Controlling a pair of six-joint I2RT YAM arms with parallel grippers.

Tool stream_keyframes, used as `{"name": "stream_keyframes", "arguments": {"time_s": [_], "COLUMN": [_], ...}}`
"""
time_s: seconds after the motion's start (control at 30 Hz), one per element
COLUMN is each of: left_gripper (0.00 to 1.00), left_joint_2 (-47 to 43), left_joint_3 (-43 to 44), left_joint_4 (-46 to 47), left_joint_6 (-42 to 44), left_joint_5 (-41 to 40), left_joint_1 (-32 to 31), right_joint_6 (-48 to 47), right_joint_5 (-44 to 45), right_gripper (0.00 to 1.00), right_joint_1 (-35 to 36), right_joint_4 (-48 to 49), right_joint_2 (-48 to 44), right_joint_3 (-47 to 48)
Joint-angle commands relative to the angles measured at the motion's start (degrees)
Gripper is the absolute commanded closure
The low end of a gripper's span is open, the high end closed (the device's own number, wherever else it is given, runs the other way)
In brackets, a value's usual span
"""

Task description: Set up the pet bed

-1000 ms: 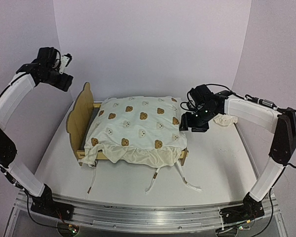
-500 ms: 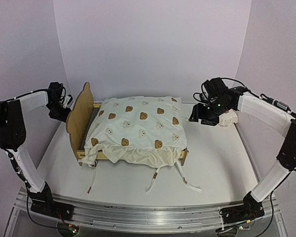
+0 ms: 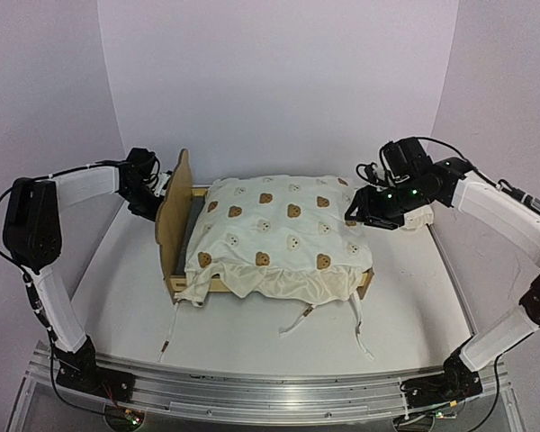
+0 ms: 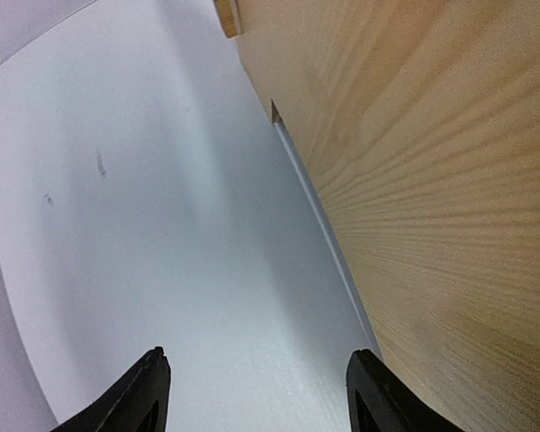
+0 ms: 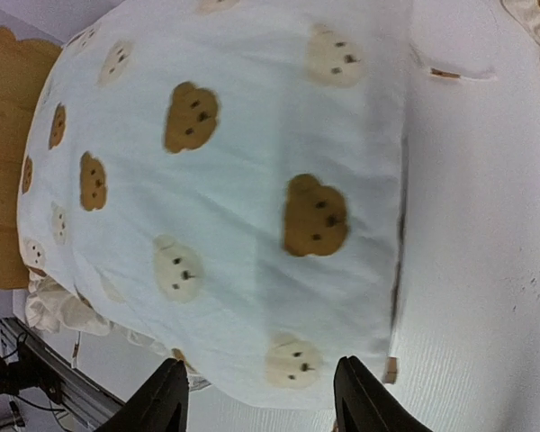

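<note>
The pet bed (image 3: pixel 173 216) is set on the table (image 3: pixel 117 297), the large cushion (image 3: pixel 283 229) already laid in it (ties hanging loose); the small pillow (image 3: pixel 420 216) is left outside. The left gripper (image 4: pixel 256 360), beside the headboard (image 4: pixel 432 225), and the right gripper (image 5: pixel 256 369) are held open, empty.

- left arm (image 3: pixel 79 183): goes up from its base at the near left edge, black elbow joint high at far left, white forearm running about level toward the right
- left gripper (image 3: pixel 156 196): at the forearm's end, pointing down and a bit right
- left wrist view: two black fingers (image 4: pixel 146 396) spread wide, holding nothing
- right arm (image 3: pixel 504 207): up from its base at the near right, elbow at the right edge of the top view, white forearm angled back to the left
- right gripper (image 3: pixel 353 211): on a black wrist with green lights, aimed left and down
- right wrist view: black fingers (image 5: pixel 168 405) apart, gripping nothing
</note>
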Motion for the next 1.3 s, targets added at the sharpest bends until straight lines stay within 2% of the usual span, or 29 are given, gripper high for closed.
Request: {"name": "stream_keyframes", "arguments": {"time_s": [0.0, 0.23, 0.4, 0.6, 0.7, 0.9, 1.0, 1.17, 1.23, 1.27], "left_gripper": [0.31, 0.3, 0.27, 0.26, 0.26, 0.28, 0.28, 0.28, 0.27, 0.27], "left_joint_2": [2.81, 7.41, 5.09, -1.68, -7.32, -22.74, -28.79, -32.71, -34.29, -35.17], "left_joint_3": [5.48, 13.75, 13.15, 8.5, 0.35, -21.67, -29.12, -37.94, -41.18, -42.7], "left_joint_4": [2.4, -0.46, -1.33, -3.11, -3.12, 0.43, 0.56, 0.91, 2.5, 3.51], "left_joint_6": [-2.6, -3.6, -2.06, -0.1, 2.97, 15.41, 20.57, 24.38, 26.05, 27.01], "left_joint_5": [5.28, 6.46, 5.25, 5.2, 5.59, 9.12, 12.81, 15.7, 15.47, 15.48], "left_joint_1": [-5.94, -8.24, -7.2, -2.65, -0.17, 0.33, 0.1, -2.23, -4.73, -5.79], "right_joint_6": [-5.88, -10.86, -11.98, -10.63, -8.73, -6.84, -5.71, -5.76, -5.66, -5.58], "right_joint_5": [-0.87, -1.36, -0.04, 2.38, 3.56, 7.02, 10.92, 13.12, 13.75, 14.53], "right_gripper": [0.43, 0.45, 0.43, 0.41, 0.34, 0.35, 0.4, 0.46, 0.53, 0.61], "right_joint_1": [9.54, 23.19, 31.29, 34.29, 34.63, 35.41, 35.42, 35.41, 35.41, 35.42], "right_joint_4": [-0.05, 2.79, 14.59, 26.33, 30.99, 39.78, 40.91, 42.16, 42.69, 42.7], "right_joint_2": [1.58, 10.53, 15.49, 20.87, 23.99, 29.68, 31.28, 34.2, 35.39, 35.66], "right_joint_3": [5.01, 8.43, 4.5, 0.2, -0.37, -3.7, -3.84, -2.93, -2.8, -2.75]}}
